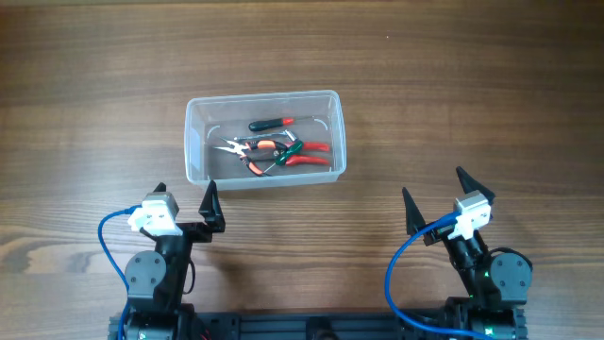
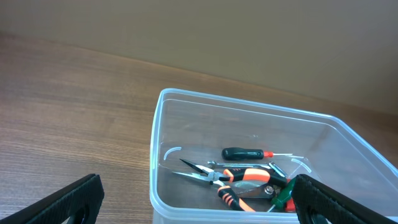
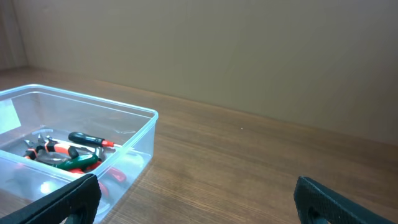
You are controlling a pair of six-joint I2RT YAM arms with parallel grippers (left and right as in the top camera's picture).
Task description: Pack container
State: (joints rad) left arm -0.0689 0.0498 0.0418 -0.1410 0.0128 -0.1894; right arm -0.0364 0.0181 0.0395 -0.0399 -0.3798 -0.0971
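The clear plastic container (image 1: 196, 142) stands on the table's middle. It holds a black-handled screwdriver (image 1: 270, 124), orange-and-black needle-nose pliers (image 1: 250, 148), red-handled pliers (image 1: 310, 154) and a green-handled tool (image 1: 286, 153). It also shows in the left wrist view (image 2: 205, 99) and the right wrist view (image 3: 134, 134). My left gripper (image 1: 186, 196) is open and empty just in front of the container's near left corner. My right gripper (image 1: 437, 195) is open and empty, apart from the container, to its right and nearer.
The wooden table (image 1: 453, 85) runs around the container on all sides. Blue cables (image 1: 111, 236) loop beside each arm base at the front edge. A plain beige wall (image 3: 249, 50) stands behind the table.
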